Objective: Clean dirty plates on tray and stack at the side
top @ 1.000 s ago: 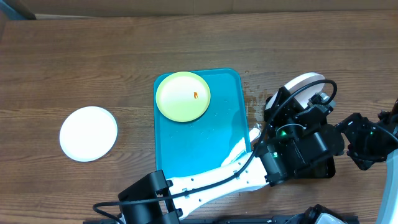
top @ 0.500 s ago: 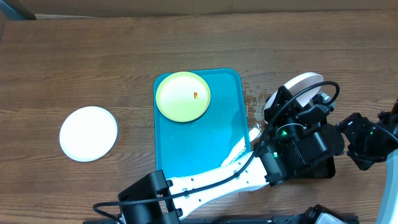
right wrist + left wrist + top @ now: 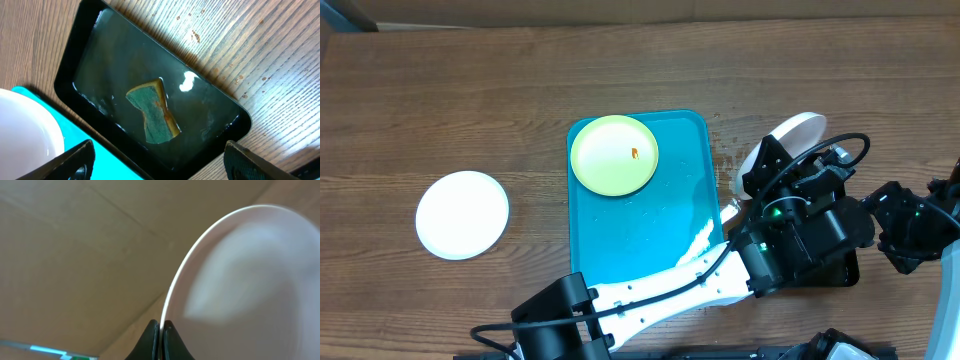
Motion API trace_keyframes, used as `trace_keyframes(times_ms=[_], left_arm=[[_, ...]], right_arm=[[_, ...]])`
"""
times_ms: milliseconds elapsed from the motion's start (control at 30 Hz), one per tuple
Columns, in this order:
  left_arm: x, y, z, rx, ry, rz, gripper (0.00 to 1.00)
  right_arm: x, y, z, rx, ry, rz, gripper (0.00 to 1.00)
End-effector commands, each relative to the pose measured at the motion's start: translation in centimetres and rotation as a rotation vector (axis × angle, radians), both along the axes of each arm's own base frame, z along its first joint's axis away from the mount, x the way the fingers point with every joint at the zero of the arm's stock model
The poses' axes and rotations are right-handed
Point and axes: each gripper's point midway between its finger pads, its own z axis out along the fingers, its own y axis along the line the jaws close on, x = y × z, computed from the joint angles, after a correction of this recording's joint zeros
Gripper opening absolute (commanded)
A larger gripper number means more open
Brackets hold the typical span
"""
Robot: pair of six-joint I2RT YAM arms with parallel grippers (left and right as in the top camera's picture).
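Left gripper (image 3: pixel 161 329) is pinching the held white plate (image 3: pixel 240 280) by its rim, right of the tray (image 3: pixel 650 235). Right gripper (image 3: pixel 157 150) is hanging open above the sponge (image 3: pixel 152 115). Second white plate (image 3: pixel 462 215) is lying aside; the smeared yellow-green plate (image 3: pixel 614 155) is awaiting cleaning on the tray.

Turquoise tray (image 3: pixel 665 235), yellow-green plate (image 3: pixel 608 162)

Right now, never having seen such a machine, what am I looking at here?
Two robot arms work at a wooden table. One picture looks down from above; the other two come from cameras on the wrists. On the table lie a turquoise tray bearing a yellow-green plate with an orange smear, and a white plate off to one side. The left end effector pinches a second white plate by its rim. The right end effector is open above a black tray holding a sponge.
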Motion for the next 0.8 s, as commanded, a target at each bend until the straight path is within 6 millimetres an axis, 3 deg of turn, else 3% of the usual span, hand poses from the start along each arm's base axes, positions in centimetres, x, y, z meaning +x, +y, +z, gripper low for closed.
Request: trace_keyframes(times_ms=[0,67,133,333,433,500,600,767], left_arm=[[-0.2,0.3,0.9,-0.043,-0.02,0.029,0.04],[-0.3,0.9,1.2,-0.02,-0.038,0.061,0.04],[-0.3,2.1,2.1,-0.136,-0.082,0.136,0.04],[-0.8,3.5,4.8,-0.286,-0.05,0.093,0.04],[-0.7,6.3,6.1,-0.394,-0.021,0.121,0.04],[-0.6,8.0,5.6,-0.457,0.058,0.122,0.04],[-0.4,12.8,4.3,-0.558,0.196,0.207,0.04],[-1.3,24.8,3.2,-0.701,0.327,0.526,0.04]], right_arm=[[0.2,-0.3,0.7,-0.02,-0.021,0.014,0.84],[0.2,-0.3,0.7,-0.02,-0.021,0.014,0.84],[0.1,-0.3,0.7,-0.019,-0.019,0.014,0.84],[0.1,-0.3,0.7,-0.019,-0.019,0.014,0.84],[0.2,-0.3,0.7,-0.021,-0.022,0.014,0.84],[0.2,-0.3,0.7,-0.021,-0.022,0.014,0.84],[0.2,-0.3,0.7,-0.022,-0.024,0.014,0.84],[0.3,-0.4,0.7,-0.024,-0.028,0.014,0.84]])
